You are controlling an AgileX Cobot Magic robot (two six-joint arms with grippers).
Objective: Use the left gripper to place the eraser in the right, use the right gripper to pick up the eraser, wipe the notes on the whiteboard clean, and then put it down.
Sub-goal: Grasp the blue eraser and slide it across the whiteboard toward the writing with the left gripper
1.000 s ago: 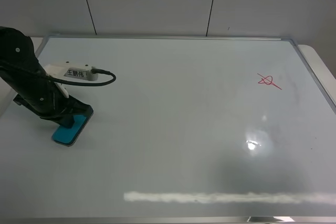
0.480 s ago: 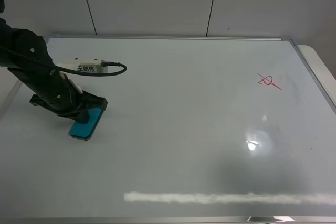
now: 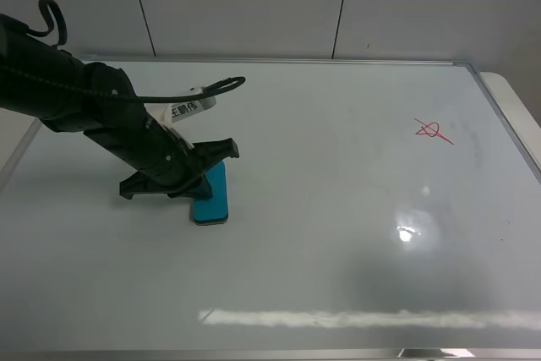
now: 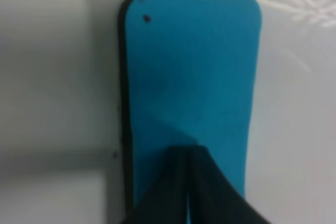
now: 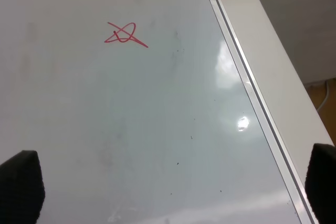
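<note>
Fingers (image 4: 168, 198) of the left gripper (image 4: 188, 153) are closed, tips together with only a thin slit between them and nothing clamped. They sit on top of the eraser (image 4: 189, 66) near its middle, and much of the teal body stretches out ahead of the tips. The eraser lies flat on the board (image 3: 338, 251), dark felt side down. The right gripper (image 5: 171, 182) is open, its fingers wide apart over bare board, with the notes (image 5: 125, 34) ahead of and between them, untouched. The eraser is well apart from those fingers, off toward the left arm. Handling guess: a light block, probably stiff enough on top to take a squeeze. The felt on glossy board likely slides easily, so a top press moves it, but it may skate or twist if pushed off centre. Best hold looks like across the narrow width at mid-length, fingers on the two long sides and low enough to catch the body, not just the rounded ends. Fragility is not a worry.
</note>
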